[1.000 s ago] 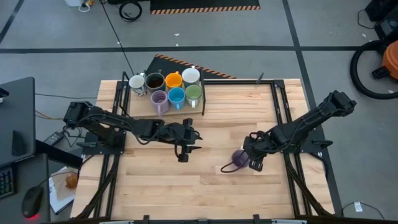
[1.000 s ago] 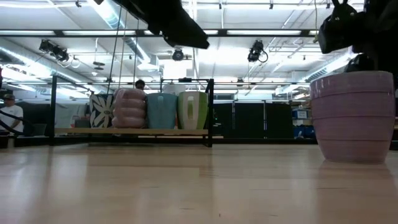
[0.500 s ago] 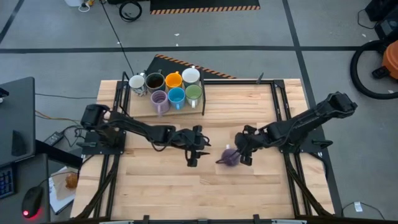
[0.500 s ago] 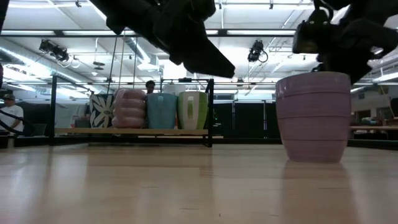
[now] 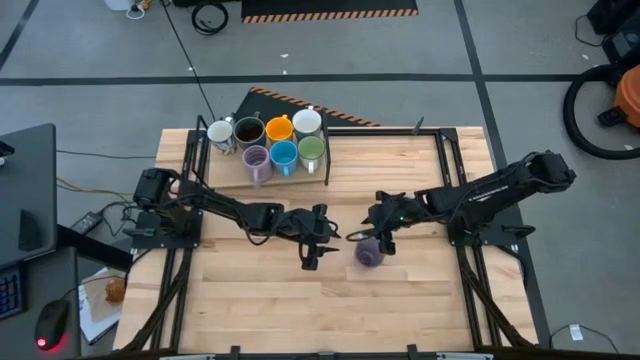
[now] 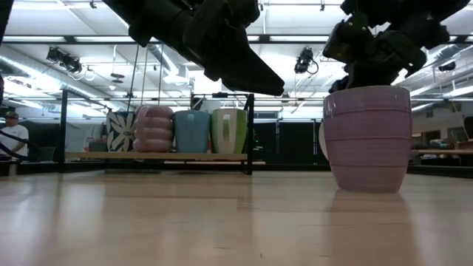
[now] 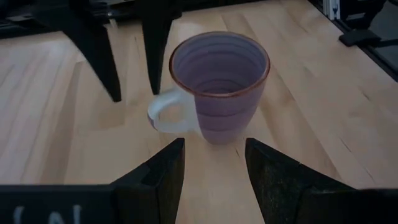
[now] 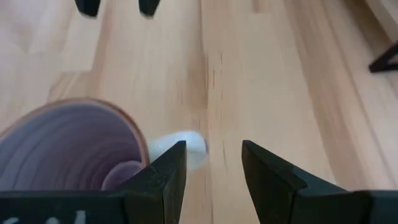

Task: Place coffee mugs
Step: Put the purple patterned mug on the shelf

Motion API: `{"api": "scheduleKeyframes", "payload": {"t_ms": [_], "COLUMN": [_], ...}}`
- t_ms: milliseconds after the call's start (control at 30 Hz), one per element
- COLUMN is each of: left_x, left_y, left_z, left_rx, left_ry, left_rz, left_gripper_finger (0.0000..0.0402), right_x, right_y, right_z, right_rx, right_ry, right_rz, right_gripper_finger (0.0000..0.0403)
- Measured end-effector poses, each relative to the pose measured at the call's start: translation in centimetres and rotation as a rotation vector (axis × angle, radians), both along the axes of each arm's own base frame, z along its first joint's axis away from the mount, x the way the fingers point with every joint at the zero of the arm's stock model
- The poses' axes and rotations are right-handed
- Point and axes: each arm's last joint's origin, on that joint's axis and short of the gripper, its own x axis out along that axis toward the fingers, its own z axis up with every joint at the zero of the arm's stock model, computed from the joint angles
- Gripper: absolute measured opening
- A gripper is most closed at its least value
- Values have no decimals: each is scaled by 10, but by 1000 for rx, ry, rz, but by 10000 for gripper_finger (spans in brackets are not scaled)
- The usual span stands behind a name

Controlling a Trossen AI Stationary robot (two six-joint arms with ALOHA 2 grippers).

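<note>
While the lavender mug (image 5: 368, 252) stands upright mid-table, the spread left gripper (image 5: 311, 252) beside it should centre its fingers around the body; the right gripper (image 5: 381, 233), also spread, should lift clear above the pale handle (image 7: 165, 114).

Light wooden counter (image 5: 400, 300) with dark rails along its sides, a lone lavender mug (image 5: 369, 252) standing upright near its middle, a cluster of seven mugs (image 5: 268, 142) on a raised board (image 5: 225, 170) at the far left corner

Robotics lab: hazard-taped concrete floor (image 5: 330, 14)
</note>
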Motion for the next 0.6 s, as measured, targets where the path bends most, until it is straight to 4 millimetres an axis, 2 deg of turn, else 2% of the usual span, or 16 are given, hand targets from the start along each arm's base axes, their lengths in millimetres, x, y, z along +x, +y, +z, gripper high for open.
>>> {"api": "scheduleKeyframes", "payload": {"t_ms": [200,433,600], "left_x": [1,2,2], "left_y": [1,1,1], "left_z": [2,4,4], "left_rx": [7,17,17], "left_ry": [-29,-46,-44], "left_rz": [20,45,45], "left_gripper_finger": [176,176,176], "right_x": [7,3,-5], "right_y": [-5,-19,-24], "right_z": [8,20,26], "right_rx": [-7,-73,-5], "right_ry": [-96,88,252], "right_rz": [110,15,-78], "right_gripper_finger": [161,161,161]}}
